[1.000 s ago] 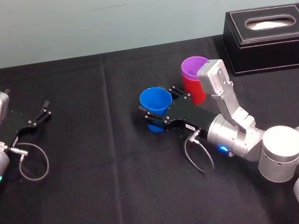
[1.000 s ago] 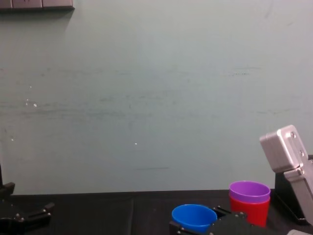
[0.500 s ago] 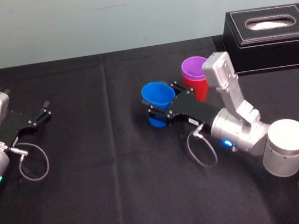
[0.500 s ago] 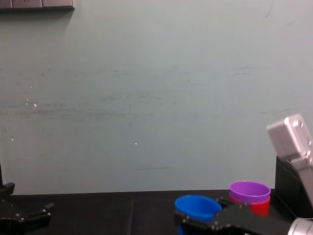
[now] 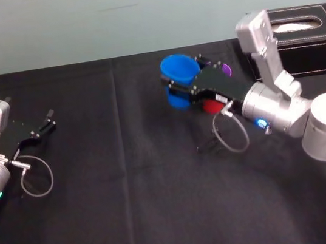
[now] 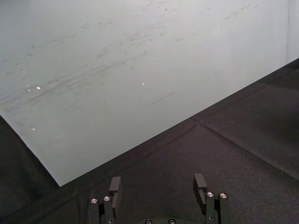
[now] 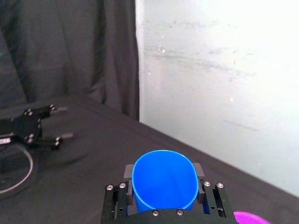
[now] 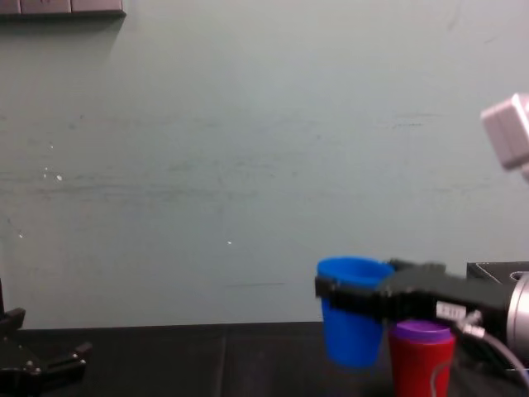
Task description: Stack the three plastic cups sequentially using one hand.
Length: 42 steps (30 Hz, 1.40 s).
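Observation:
My right gripper [image 5: 181, 87] is shut on the blue cup [image 5: 177, 78], its fingers [image 7: 127, 171] pressed on both sides of the cup [image 7: 164, 180]. The blue cup [image 8: 351, 310] hangs upright in the air, just left of the stack. That stack is the purple cup [image 8: 421, 332] nested in the red cup [image 8: 417, 366], standing on the black table; the gripper body covers most of it from the head view, where bits of purple cup [image 5: 227, 70] and red cup [image 5: 211, 105] show. My left gripper [image 5: 47, 122] rests open at the far left, fingers [image 6: 115, 185] apart.
A black stitched tissue box [image 5: 313, 35] stands at the back right, close behind my right arm. Black cloth [image 5: 131, 194] covers the table, with free room in the middle and front. A pale wall rises behind the table.
My right gripper has lifted the blue cup off the table and carried it back and to the right, up beside the red and purple stack. The left arm has not moved.

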### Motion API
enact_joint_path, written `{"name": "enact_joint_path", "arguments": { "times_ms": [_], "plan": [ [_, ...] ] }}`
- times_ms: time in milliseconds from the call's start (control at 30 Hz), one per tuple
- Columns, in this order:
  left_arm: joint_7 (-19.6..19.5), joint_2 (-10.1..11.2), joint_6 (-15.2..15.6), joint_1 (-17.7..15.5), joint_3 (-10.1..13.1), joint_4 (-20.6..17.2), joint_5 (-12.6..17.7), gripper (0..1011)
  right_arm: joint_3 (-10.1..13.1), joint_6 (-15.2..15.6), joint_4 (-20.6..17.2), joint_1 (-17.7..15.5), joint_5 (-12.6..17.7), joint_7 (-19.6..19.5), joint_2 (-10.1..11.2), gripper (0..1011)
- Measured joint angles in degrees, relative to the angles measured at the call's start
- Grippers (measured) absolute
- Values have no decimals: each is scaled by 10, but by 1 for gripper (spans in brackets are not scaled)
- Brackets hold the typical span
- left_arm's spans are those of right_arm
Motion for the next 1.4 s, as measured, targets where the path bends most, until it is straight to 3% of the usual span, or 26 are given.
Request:
{"name": "enact_joint_path", "arguments": {
  "times_ms": [567, 1400],
  "plan": [
    [0, 0, 0, 0, 0, 0, 0, 1005, 26, 15, -5, 34, 21, -23, 22, 733],
    [0, 0, 0, 0, 0, 0, 0, 1005, 42, 1, 9, 18, 28, -24, 40, 734]
  ]
}}
